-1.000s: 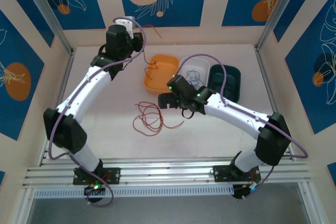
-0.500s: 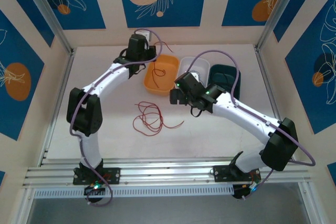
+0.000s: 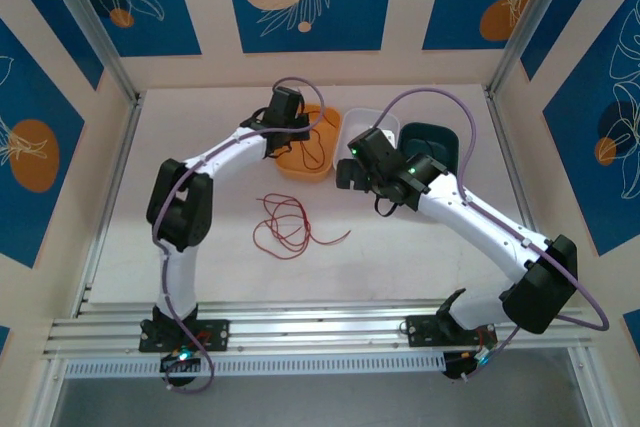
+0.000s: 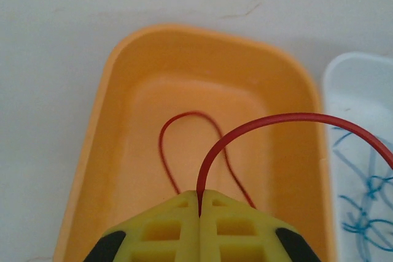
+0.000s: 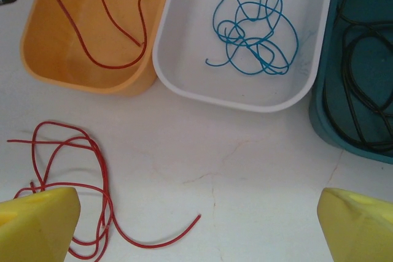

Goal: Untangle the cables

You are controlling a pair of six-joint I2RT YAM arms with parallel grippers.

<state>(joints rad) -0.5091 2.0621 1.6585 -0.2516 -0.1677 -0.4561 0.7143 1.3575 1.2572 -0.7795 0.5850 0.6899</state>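
Left gripper (image 4: 199, 204) clamps a red cable (image 4: 270, 118) over the far orange tray (image 4: 110, 78). Right gripper (image 5: 198, 222) has its jaws wide apart. Blue cable (image 5: 252, 23) lies in the white tray (image 5: 184, 72), black cable (image 5: 350, 65) in the teal tray (image 5: 325, 121), and red loops (image 5: 92, 170) on the table (image 5: 245, 170).

Top cam: fixed high behind the arm bases, tilted down, wide, whole counter (image 3: 380, 267) in frame. Left wrist cam: very close, looks down past the closed left hand (image 4: 199, 196) and the pinched red cable (image 4: 295, 115) into the orange tray (image 4: 104, 127), white tray (image 4: 362, 72) edge at right. Right wrist cam: farther off, straight down, right hand (image 5: 199, 219) fingertips wide apart in the bottom corners. All three share the orange and white trays. Top and right wrist also share the teal tray (image 5: 319, 121) and the loose red cable (image 5: 103, 179).
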